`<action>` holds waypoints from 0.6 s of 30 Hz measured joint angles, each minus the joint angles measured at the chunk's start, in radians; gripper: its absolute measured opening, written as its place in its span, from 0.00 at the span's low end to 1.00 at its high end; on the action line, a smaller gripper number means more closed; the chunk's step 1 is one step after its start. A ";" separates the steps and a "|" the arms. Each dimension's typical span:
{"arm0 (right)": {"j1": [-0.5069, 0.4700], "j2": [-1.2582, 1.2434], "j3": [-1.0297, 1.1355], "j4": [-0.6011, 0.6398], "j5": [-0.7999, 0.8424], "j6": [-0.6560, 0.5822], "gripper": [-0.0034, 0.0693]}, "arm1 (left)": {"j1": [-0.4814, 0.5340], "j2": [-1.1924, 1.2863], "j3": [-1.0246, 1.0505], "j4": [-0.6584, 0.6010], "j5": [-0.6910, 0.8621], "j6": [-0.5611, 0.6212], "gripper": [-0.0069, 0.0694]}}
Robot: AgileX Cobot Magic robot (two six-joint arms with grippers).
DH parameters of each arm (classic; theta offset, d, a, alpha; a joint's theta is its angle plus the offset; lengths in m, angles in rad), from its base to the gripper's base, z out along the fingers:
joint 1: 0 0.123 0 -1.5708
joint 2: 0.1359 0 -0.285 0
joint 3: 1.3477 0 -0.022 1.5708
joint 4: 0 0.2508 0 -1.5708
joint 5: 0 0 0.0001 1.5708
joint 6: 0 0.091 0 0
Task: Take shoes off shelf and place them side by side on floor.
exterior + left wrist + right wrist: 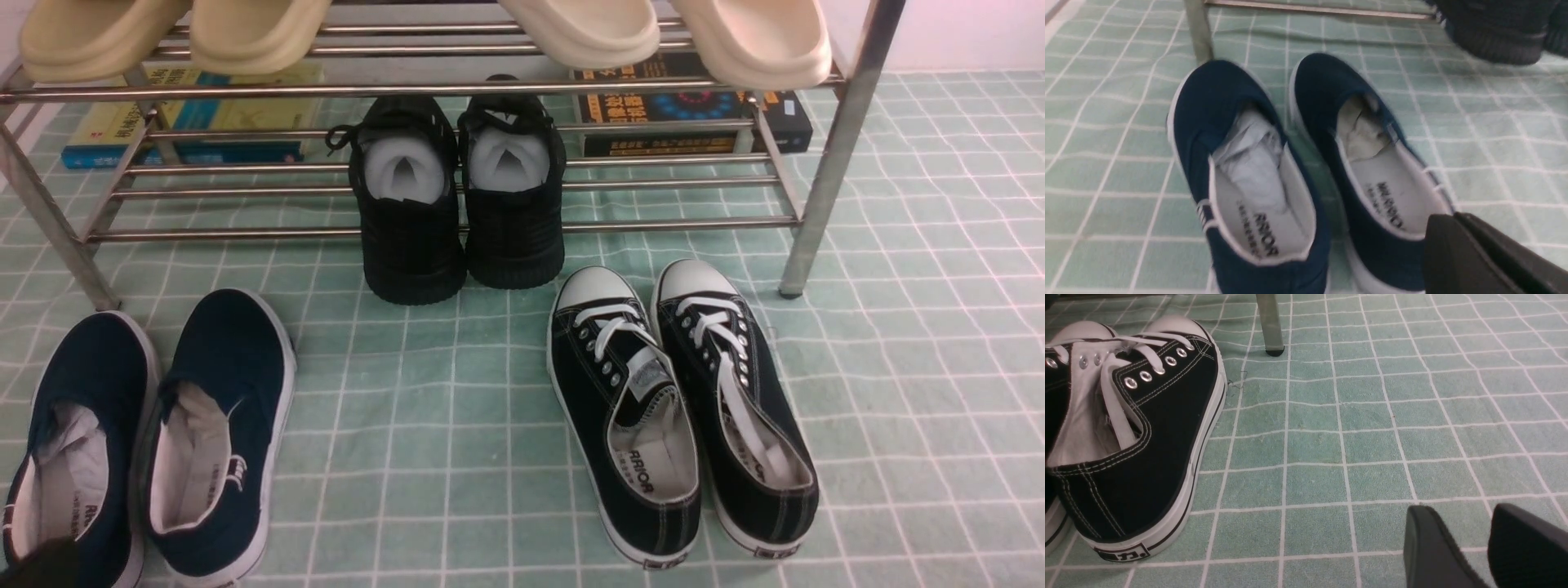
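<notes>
Seen from the front, the navy shoes [147,441] sit side by side on the green gridded floor [424,425] at the robot's left, toes toward the metal shelf [457,90], clear of its near leg; black sneakers with white stuffing [457,204] stand at the lower rail and the white-laced pair [682,408] rests to the right, while a dark corner low at the left edge may be the left gripper, too little showing to judge. From the left wrist, the slip-ons [1306,171] fill the frame, paper stuffing in the toes, pale lining lettered; they look light and soft, canvas likely to give under a squeeze, so the firmer heel collar or rubber sole edge seems the better hold. The left gripper [1490,257] shows as dark fingers just beside the heel of one shoe, not closed on it; its jaws are shut. From the right wrist, the right gripper [1484,547] hovers with fingers parted and nothing between them, over bare floor, the laced sneaker near and the navy pair out of sight.
</notes>
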 joint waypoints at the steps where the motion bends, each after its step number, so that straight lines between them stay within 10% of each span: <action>1: 0.000 0.000 0.000 0.000 0.000 0.000 0.38 | 0.000 -0.019 0.031 0.027 -0.005 -0.028 0.11; 18: 0.000 0.000 0.000 0.000 0.000 0.000 0.38 | 0.000 -0.103 0.071 0.149 0.020 -0.176 0.12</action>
